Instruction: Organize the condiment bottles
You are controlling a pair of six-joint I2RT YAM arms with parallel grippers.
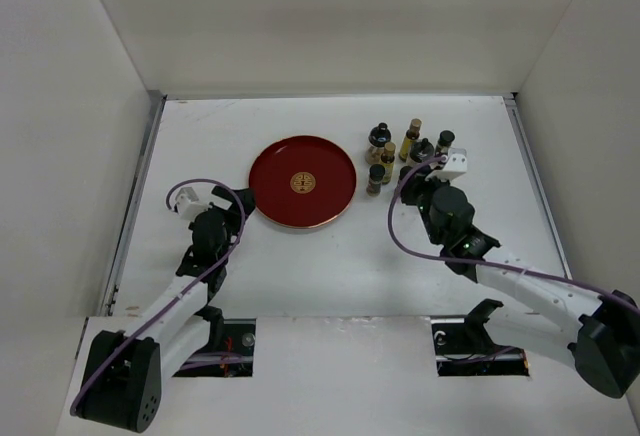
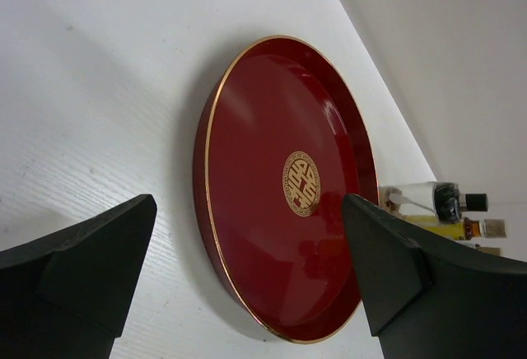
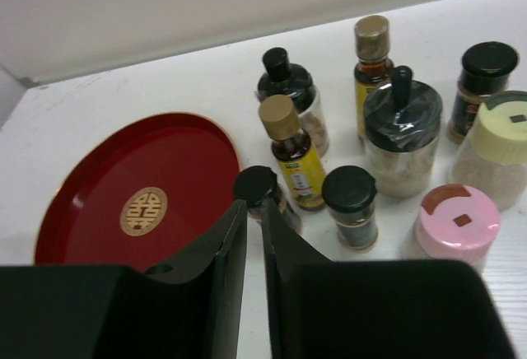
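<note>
Right wrist: yellow-labelled bottle (image 3: 296,165) (print unreadable); red tray (image 3: 86,174) bears gold emblem (image 3: 143,211).

White table (image 1: 330,276), red tray (image 1: 280,171), condiment bottles (image 1: 380,139) clustered beside it

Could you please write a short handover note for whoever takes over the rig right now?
Left gripper: open, empty, just left of the tray.
Right gripper: shut, empty, tips beside a black-capped bottle.
Bottles: all upright in a cluster on the table, right of the tray.
Done: nothing visible; no bottle is on the tray.
Left: organizing all of them.
</note>
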